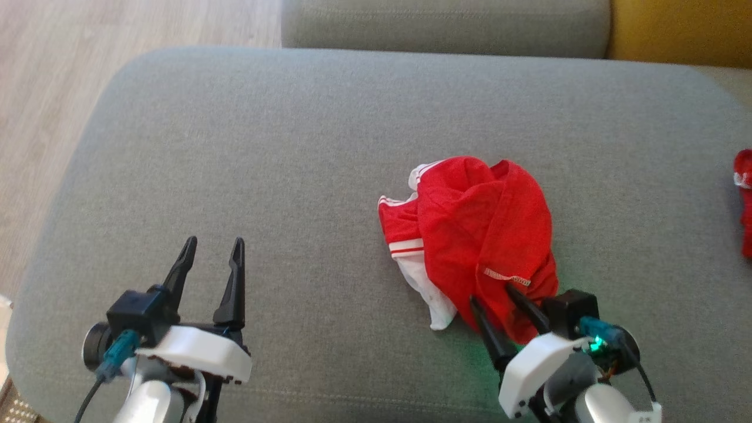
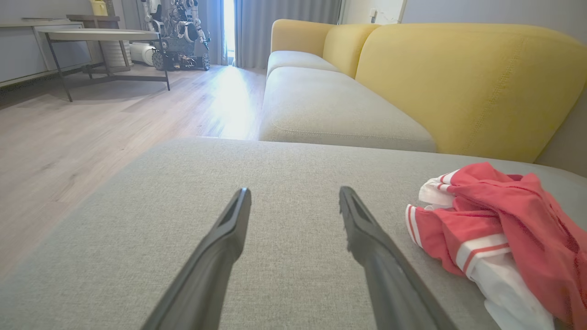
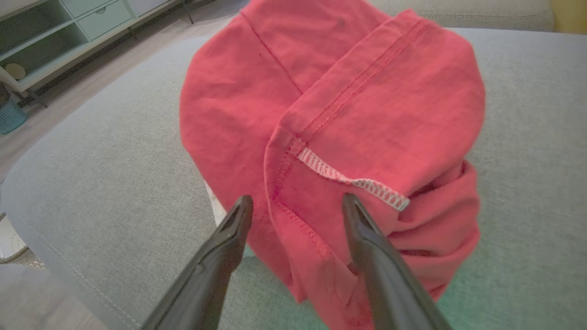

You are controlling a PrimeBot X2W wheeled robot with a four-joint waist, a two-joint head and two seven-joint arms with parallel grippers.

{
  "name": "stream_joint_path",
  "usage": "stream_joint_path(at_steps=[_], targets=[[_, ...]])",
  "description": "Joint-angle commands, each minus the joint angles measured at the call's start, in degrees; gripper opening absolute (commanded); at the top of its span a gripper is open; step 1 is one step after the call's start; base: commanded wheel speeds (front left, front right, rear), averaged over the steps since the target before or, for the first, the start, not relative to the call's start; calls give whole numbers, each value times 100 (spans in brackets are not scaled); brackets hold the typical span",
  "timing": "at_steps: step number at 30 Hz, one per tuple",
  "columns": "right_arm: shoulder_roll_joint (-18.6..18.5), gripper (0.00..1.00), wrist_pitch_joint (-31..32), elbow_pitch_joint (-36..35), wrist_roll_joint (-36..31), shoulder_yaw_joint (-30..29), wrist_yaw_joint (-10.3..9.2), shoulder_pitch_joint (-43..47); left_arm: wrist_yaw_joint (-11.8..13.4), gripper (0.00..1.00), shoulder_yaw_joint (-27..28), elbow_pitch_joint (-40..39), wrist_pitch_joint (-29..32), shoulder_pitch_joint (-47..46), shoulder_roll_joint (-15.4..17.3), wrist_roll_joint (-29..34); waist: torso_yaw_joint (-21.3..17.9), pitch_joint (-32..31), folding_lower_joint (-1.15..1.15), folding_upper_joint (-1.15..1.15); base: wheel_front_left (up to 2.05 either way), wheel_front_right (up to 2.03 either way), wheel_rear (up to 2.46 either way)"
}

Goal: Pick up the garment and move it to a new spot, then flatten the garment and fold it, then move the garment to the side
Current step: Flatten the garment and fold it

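my wide right hand (image 1: 491, 292) is at the near edge of the garment (image 1: 487, 229); i should pinch deep.

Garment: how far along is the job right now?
Done: nothing visible; the red garment lies crumpled on the grey cushion. In hand: the right gripper, open, straddles the garment's near edge, not closed on it; the left gripper hangs open over bare cushion. Left: lift, move, flatten, fold, set aside.

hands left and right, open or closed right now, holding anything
Left hand: open, holding nothing, over the grey cushion.
Right hand: open, at the near edge of the red garment, not closed on it.
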Motion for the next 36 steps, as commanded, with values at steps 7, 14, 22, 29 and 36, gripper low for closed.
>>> stream_joint_path(at_steps=[7, 14, 22, 29, 36], targets=[[-25, 0, -364, 147, 148, -165, -4, -538, -54, 100, 217, -56, -148, -435, 19, 33, -1, 239, 0, 0, 0, 0, 0], [-25, 0, -539, -280, 296, -1208, -4, -421, -33, 100, 300, -42, -195, -423, 31, 13, -232, 321, 0, 0, 0, 0, 0], [-25, 0, -512, 338, 486, -2257, -4, -469, -82, 100, 285, 13, -217, -526, 6, 3, -322, 396, 0, 0, 0, 0, 0], [-25, 100, -694, 656, 594, -2346, -4, -520, -80, 100, 308, 68, -228, -494, 6, -18, -357, 371, 0, 0, 0, 0, 0], [-25, 100, -862, -167, 425, -2204, -4, -372, -29, 100, 334, 73, -232, -393, 52, -21, -415, 229, 0, 0, 0, 0, 0]])
